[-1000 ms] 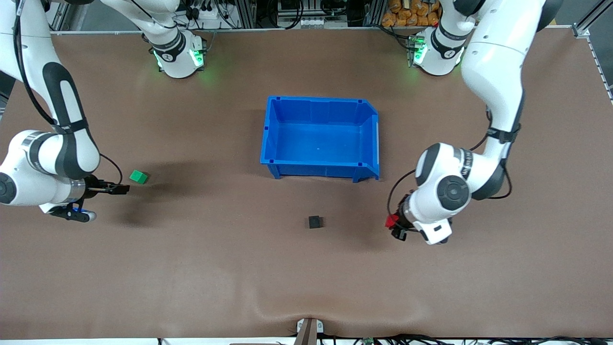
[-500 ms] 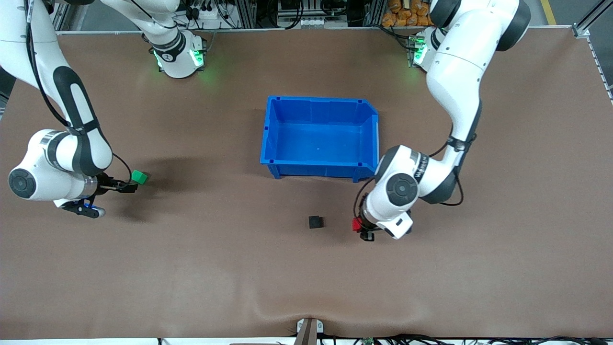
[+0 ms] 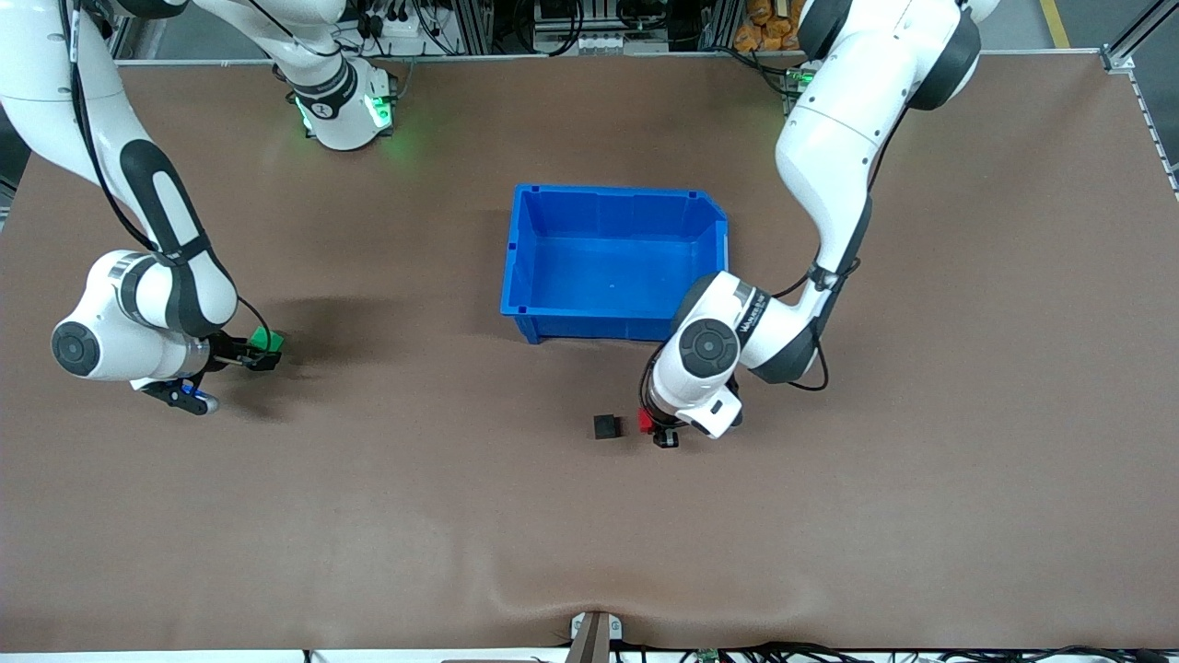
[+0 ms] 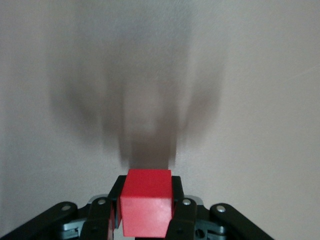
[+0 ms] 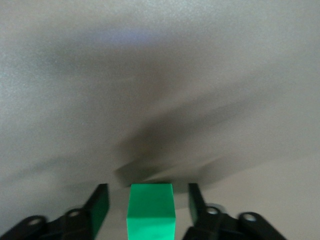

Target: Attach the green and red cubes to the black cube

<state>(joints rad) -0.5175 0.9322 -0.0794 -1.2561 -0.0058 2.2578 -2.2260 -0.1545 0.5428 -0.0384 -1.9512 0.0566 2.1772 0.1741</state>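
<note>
Brown counter (image 3: 921, 516): matte cloth-like surface carrying every item listed below.
Landmark: blue bin (image 3: 615, 265), open-topped, standing mid-counter.
Black cube (image 3: 606, 426): resting on the counter, nearer to the front camera than the bin, apart from both other cubes.
Red cube (image 3: 646, 422): clamped between the fingers of the left gripper, just beside the black cube toward the left arm's end, with a narrow gap showing between the two; nearer to the front camera than the bin. Whether it touches the counter cannot be told.
Left gripper (image 3: 656, 427): closed on the red cube (image 4: 146, 202), a finger pressed against each side face in the left wrist view; low over the counter, nearer to the front camera than the bin's corner.
Green cube (image 3: 269, 341): on the counter well apart from the bin, toward the right arm's end.
Right gripper (image 3: 256, 355): fingers spread, one on either side of the green cube (image 5: 151, 207), with a clear gap on each side in the right wrist view; low at the counter, well apart from the bin.
</note>
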